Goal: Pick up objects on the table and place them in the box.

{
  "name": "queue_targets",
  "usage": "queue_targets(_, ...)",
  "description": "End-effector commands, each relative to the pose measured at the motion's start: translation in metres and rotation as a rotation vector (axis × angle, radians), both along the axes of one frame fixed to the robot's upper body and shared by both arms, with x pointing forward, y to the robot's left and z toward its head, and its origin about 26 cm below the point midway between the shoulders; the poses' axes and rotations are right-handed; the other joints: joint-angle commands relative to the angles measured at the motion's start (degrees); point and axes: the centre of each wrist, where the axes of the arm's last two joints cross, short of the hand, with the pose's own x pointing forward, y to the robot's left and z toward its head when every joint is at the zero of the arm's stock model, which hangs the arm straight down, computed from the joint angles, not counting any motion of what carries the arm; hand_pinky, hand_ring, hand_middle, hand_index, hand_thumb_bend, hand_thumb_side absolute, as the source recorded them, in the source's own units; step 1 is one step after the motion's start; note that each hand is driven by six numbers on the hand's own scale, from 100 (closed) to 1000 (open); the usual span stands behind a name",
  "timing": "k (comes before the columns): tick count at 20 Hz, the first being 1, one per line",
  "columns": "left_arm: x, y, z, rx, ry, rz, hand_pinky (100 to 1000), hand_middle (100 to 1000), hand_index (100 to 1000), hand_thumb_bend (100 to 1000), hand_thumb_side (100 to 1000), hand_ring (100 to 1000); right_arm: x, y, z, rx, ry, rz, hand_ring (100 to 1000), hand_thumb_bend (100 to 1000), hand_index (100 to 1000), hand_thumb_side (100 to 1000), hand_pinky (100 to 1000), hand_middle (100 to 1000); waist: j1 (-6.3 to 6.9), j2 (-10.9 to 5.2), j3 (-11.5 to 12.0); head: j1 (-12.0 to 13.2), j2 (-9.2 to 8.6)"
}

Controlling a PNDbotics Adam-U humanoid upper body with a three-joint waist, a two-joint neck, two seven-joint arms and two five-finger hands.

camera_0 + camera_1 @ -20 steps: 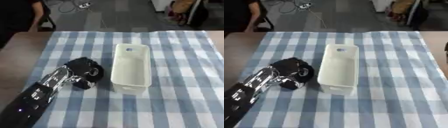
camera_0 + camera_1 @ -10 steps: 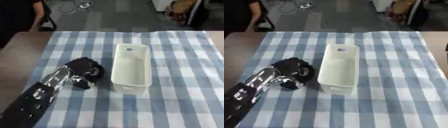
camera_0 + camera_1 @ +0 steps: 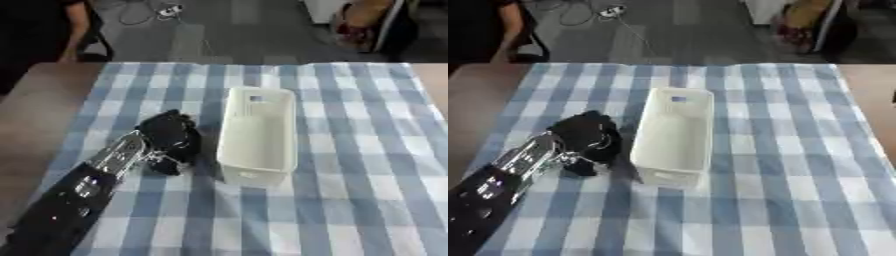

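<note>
A white rectangular box point(image 3: 256, 134) stands lengthwise in the middle of the blue-and-white checked cloth point(image 3: 350, 165); what shows of its inside is bare. My left arm, black with silver joints, comes in from the lower left. My left hand point(image 3: 170, 136) lies low over the cloth just left of the box, near its long left wall. The hand reads as one dark lump, and whatever may be under or inside it is hidden. No loose object shows on the cloth. My right hand is in neither view.
The brown table point(image 3: 39, 107) shows bare to the left of the cloth and at the far right corner. Beyond the far edge lie a dark floor with cables, a person's dark clothing at top left, and a chair at top right.
</note>
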Motion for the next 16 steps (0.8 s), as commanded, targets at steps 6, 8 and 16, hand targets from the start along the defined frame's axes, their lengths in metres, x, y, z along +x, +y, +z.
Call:
queue_targets(6,-0.002,0.021,-0.011,-0.134,-0.076,0.082,1000,810,321,100,216,943,-0.001,-0.002,0.006,-0.007,-0.019,-0.002,932,100,991,612,944,929,-0.36,-0.36,0.2,0.2,-0.57)
queue_targets(8,-0.003,0.025,-0.008,-0.17,-0.071,0.106,1000,814,315,100,225,939,-0.001,-0.002,0.006,-0.007,-0.019,-0.003,932,100,991,612,944,929,-0.33,-0.42,0.2,0.2,-0.61)
queue_targets(16,-0.013,0.032,0.005,-0.411,-0.055,0.212,969,853,307,100,268,923,-0.001,-0.002,0.006,-0.005,-0.019,-0.005,933,100,991,612,944,929,-0.33,-0.39,0.3,-0.1,-0.85)
